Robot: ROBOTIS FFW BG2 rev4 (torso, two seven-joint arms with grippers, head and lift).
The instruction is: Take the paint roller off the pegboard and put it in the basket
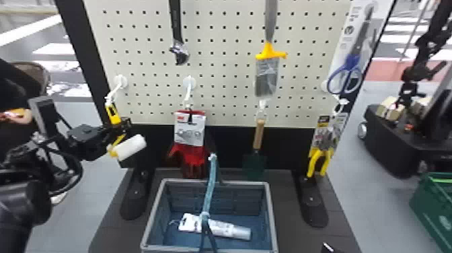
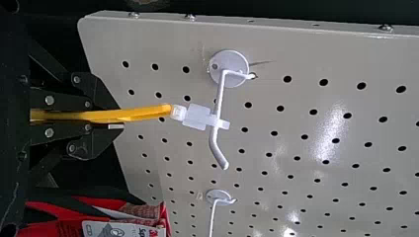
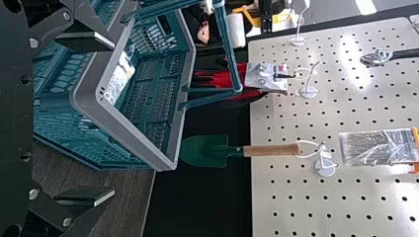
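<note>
At the pegboard's left edge, my left gripper is shut on the yellow handle of the paint roller, whose white sleeve hangs below. In the left wrist view, the roller's yellow handle runs between the fingers of my left gripper; its white tie loops around the hook. The basket stands below the pegboard, with a packaged tube lying inside. A tip of my right gripper shows at the bottom edge, right of the basket; in the right wrist view my right gripper stands open with nothing between its fingers.
Red gloves hang just right of the roller, then a trowel and yellow-handled pliers. A wrench, brush and scissors are higher up. The basket's teal handle stands upright across its middle.
</note>
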